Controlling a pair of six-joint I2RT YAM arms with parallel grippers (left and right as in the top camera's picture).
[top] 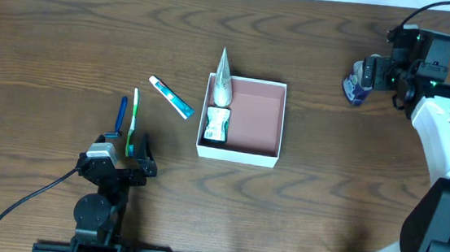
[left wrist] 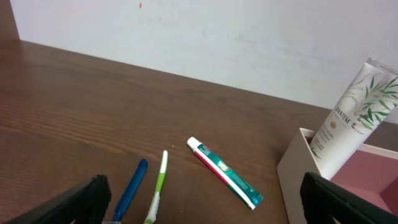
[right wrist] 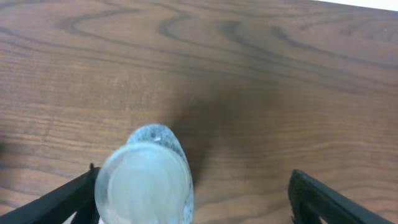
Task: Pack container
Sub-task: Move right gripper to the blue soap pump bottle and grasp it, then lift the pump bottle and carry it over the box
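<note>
The container is a square shallow box with white walls and a reddish-brown floor, at mid-table. A white Pantene tube leans in its far left corner and also shows in the left wrist view. A small green-and-white packet lies inside by the left wall. My left gripper is open and empty at the near left. My right gripper is open at the far right, around a small bottle. In the right wrist view the bottle's clear cap sits close to the left finger.
A green-and-red toothpaste tube lies left of the container. A green toothbrush and a blue razor lie side by side just ahead of the left gripper.
</note>
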